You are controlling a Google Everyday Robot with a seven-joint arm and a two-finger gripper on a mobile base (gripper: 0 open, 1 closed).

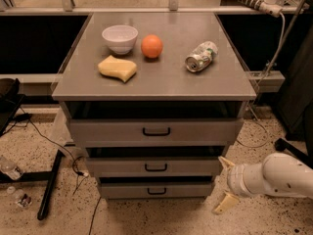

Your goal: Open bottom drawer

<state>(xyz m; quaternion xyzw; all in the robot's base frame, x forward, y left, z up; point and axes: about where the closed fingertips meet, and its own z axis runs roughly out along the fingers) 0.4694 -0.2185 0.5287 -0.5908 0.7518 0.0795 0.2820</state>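
A grey metal cabinet has three drawer fronts, all pushed in. The bottom drawer (156, 190) is the narrowest and shallowest, near the floor, with a small black loop handle (156, 191). The middle drawer (154, 167) and the top drawer (155, 130) sit above it. My gripper (223, 185) is at the lower right, beside the cabinet's right side, level with the two lower drawers. Its two cream fingers are spread apart and hold nothing. One fingertip (225, 161) is near the middle drawer's right end; the other (220, 207) is low near the floor.
On the cabinet top (161, 80) lie a white bowl (120, 37), an orange (152, 46), a yellow sponge (117, 68) and a crushed can (201, 57). A black stand leg (51, 185) and cables lie on the speckled floor at left. A bottle (10, 169) lies at far left.
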